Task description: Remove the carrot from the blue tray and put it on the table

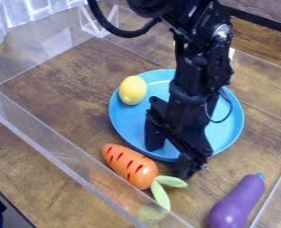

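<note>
Carrot (132, 166) first: it lies on its side on the table (60, 93), just outside the near edge of the blue tray (127, 117), its blunt orange end toward the left of the view and its pale green leaves (167, 188) pointing toward the bottom. The gripper (175, 164) is over the tray's near side, its jaws spread and only the tray's near rim visible between them, with the fingertips close to the tray's rim on the carrot's side. A yellow lemon (132, 90) rests at the tray's far left edge, and a purple eggplant (236, 204) lies beyond the tray's near right side, well apart from the carrot. As things lie, the carrot is out of the tray and the task looks done; what remains is probably to lift the arm straight up without catching the rim. Should the carrot need another grip, it looks like a light toy, probably fairly firm, with a smooth skin that could roll or slip if pinched near the taper. The stout middle of the orange body, taken across its width, seems the best hold; the leaves look thin and bendy, likely to fold or twist under the fingers, so they are better left alone.
</note>
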Controlling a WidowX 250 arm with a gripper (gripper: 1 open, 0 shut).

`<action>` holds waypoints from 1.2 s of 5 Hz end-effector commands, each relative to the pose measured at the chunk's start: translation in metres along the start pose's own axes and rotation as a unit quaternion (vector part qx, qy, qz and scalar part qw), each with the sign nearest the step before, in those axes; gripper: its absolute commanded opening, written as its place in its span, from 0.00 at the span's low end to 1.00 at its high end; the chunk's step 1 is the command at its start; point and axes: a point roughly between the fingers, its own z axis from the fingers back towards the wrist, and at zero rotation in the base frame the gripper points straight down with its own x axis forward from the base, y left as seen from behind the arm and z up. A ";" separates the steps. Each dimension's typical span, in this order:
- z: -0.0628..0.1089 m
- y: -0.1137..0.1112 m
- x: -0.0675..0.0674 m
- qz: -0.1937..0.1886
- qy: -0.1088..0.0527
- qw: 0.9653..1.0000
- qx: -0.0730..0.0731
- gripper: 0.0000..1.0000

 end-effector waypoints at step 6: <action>0.009 0.037 -0.014 -0.040 -0.017 0.999 -0.011 0.00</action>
